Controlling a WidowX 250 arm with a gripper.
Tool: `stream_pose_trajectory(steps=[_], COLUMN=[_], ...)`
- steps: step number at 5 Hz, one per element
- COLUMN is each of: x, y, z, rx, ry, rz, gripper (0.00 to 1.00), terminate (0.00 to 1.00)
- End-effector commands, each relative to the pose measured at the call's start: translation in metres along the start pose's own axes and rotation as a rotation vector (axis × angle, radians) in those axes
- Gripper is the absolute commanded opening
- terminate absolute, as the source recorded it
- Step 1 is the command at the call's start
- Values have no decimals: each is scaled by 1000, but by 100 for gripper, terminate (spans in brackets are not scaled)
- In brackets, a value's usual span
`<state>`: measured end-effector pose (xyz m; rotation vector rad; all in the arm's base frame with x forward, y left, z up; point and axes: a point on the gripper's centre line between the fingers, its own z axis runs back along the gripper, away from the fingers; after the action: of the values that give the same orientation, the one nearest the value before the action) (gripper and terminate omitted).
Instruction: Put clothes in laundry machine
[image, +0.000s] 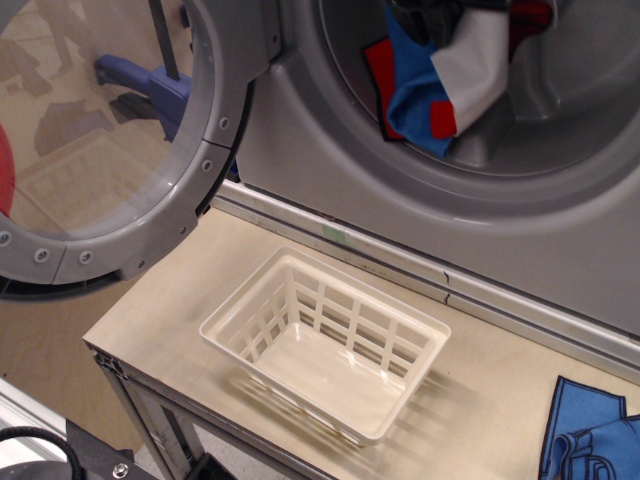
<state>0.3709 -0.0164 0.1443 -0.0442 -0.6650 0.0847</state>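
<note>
— Clothes (440, 85) are seen hanging inside the round mouth of the laundry machine (330, 150), at about one o'clock in the view, above the drum floor.

— Is the bundle held?

— Only a dark sliver of the gripper (432, 14) is shown at the top edge; whether it is spread or pinching the cloth cannot be told.

— Which step is judged to be in hand?

— Delivery into the drum. A release well inside the rim is called for next, then a withdrawal clear of the glass door (110, 150). The basket (325, 345) on the tabletop (180, 290) is left empty.
</note>
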Motion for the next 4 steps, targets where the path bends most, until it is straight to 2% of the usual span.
stream_pose_trajectory(steps=[1, 2, 3, 4], x=[19, 19, 16, 12], y=[16, 21, 22, 21], z=[-13, -23, -20, -7], rx=[61, 105, 106, 84], ry=[-69, -76, -34, -40], rz=[-11, -2, -32, -5], gripper=[0, 100, 100, 100], terminate=[0, 0, 0, 0])
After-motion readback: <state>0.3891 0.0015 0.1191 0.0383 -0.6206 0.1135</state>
